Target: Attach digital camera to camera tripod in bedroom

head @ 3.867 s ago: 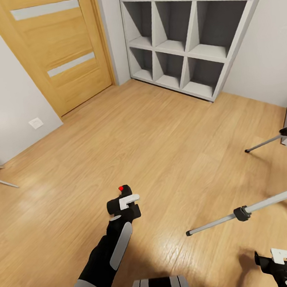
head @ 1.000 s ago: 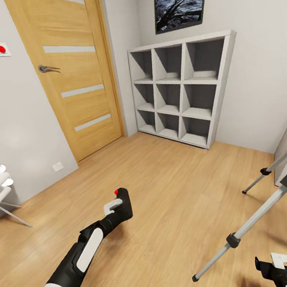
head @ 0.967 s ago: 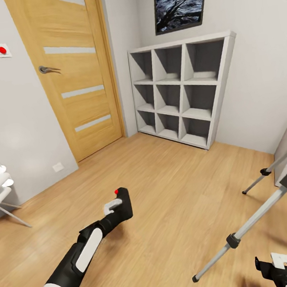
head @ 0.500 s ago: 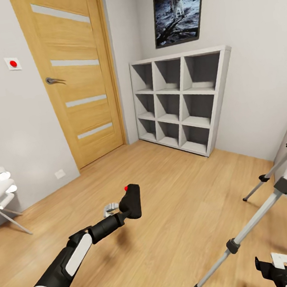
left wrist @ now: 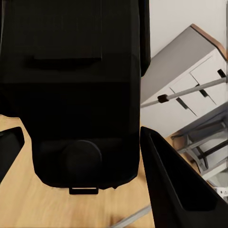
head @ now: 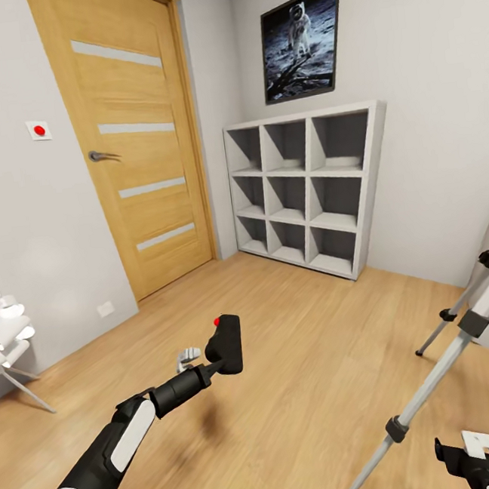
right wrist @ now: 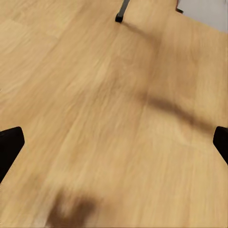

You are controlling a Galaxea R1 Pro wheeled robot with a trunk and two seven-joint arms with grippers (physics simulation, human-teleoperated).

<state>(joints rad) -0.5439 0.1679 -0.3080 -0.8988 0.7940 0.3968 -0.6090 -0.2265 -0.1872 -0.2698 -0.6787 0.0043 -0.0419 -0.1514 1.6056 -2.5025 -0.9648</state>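
Observation:
The digital camera, a small black box with a red mark on top, is held out over the wood floor with my left gripper shut on it. In the left wrist view the digital camera sits right in front of the lens, with one dark finger beside it. The camera tripod stands at the right, its silver legs slanting up out of the picture and its head out of view. My right gripper hangs low at the bottom right, open over bare floor near a tripod foot.
An oak door is shut on the left wall. A white nine-cube shelf stands against the far wall under an astronaut poster. A white object on thin legs sits at the far left. A white and grey chest of drawers stands behind the tripod.
The head camera has tilted up, so door, shelf and poster sit lower in the picture. My left arm has stretched forward and turned its wrist, carrying the camera slightly right. The right gripper stays put.

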